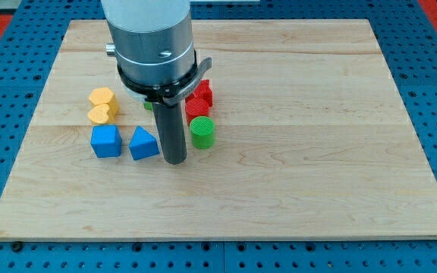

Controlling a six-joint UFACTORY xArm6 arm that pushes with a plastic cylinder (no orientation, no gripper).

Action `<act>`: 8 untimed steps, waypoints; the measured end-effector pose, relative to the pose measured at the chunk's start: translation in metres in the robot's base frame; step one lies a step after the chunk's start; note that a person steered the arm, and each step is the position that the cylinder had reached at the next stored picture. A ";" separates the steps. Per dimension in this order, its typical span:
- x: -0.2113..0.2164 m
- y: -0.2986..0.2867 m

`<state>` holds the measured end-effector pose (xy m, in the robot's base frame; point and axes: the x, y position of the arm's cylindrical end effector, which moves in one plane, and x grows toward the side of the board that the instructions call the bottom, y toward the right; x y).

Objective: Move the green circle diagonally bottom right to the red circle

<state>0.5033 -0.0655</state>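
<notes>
My tip (174, 160), a bare rod with no fingers to spread, rests just left of the green circle (202, 131), placed to push it rightward below the red circle (197, 108).

Worktop (294, 174) looks like pale, smooth matt wood. The green circle (202, 131) has a ribbed plastic look, and my tip (174, 161) ends a dark matt rod under brushed metal.
</notes>
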 end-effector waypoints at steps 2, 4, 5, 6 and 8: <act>-0.001 0.000; -0.006 0.000; -0.021 0.000; -0.032 0.013; -0.034 0.062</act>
